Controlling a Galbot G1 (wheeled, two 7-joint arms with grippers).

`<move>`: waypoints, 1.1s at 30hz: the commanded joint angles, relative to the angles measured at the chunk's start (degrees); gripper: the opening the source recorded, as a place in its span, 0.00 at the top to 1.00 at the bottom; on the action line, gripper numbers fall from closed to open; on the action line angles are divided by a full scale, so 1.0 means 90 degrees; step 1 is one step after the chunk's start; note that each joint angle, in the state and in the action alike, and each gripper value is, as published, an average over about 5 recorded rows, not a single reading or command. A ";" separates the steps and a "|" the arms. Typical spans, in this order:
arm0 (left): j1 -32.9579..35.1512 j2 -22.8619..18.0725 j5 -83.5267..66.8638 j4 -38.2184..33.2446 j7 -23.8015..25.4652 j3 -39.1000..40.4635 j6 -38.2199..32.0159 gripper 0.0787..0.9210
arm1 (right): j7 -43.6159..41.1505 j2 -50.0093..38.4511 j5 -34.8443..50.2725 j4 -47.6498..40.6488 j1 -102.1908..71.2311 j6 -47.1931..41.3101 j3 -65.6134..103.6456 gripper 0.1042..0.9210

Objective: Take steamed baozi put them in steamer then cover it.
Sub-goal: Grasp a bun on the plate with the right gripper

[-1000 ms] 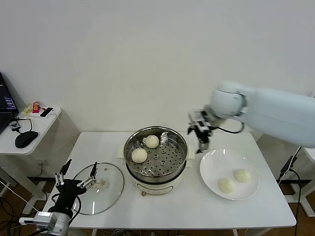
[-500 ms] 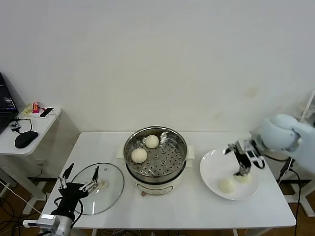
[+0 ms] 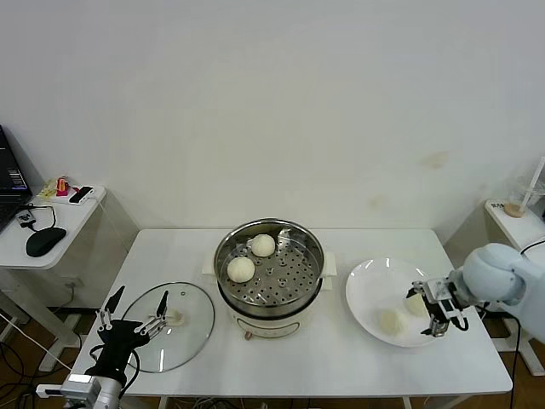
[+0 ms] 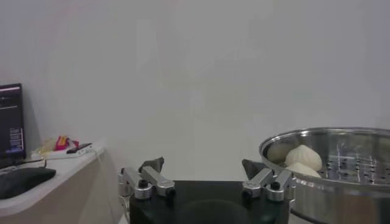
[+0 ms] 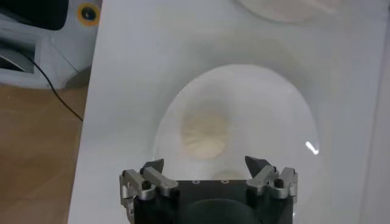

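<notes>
The steamer (image 3: pixel 269 274) stands mid-table with two baozi (image 3: pixel 263 244) (image 3: pixel 241 269) on its perforated tray. Two more baozi (image 3: pixel 391 320) (image 3: pixel 414 302) lie on a white plate (image 3: pixel 375 279) at the right. My right gripper (image 3: pixel 431 311) is open and empty, low over the plate's right side, next to the right-hand baozi. In the right wrist view its jaws (image 5: pixel 206 165) stand apart, with one baozi (image 5: pixel 206 134) ahead and another (image 5: pixel 228 175) just under them. The cover (image 3: pixel 174 328) lies flat at the front left. My left gripper (image 3: pixel 129 327) is open above the cover's left edge.
The left wrist view shows the open left gripper (image 4: pixel 204 164) with the steamer (image 4: pixel 332 173) and its baozi (image 4: pixel 303 156) beyond. A side desk (image 3: pixel 60 213) with a mouse and small items stands at the far left. The table's right edge is close to the plate.
My right arm has swung from beside the steamer over to the plate and come down by the right-hand baozi. The left gripper has barely moved.
</notes>
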 commanded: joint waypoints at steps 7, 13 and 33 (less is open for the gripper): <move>0.0023 -0.0003 0.0013 0.0026 0.0001 -0.0098 0.0003 0.12 | 0.0192 0.0886 -0.0417 -0.0946 -0.0929 0.0053 0.0601 0.12; 0.0011 -0.0005 0.0022 0.0033 0.0001 -0.0128 0.0003 0.12 | 0.0276 0.1137 -0.0450 -0.1226 -0.0827 0.0007 0.0470 0.12; -0.0015 -0.0017 0.0034 0.0052 -0.0008 -0.0133 -0.0006 0.12 | 0.0206 0.1397 -0.0356 -0.1397 -0.0636 -0.0157 0.0383 0.27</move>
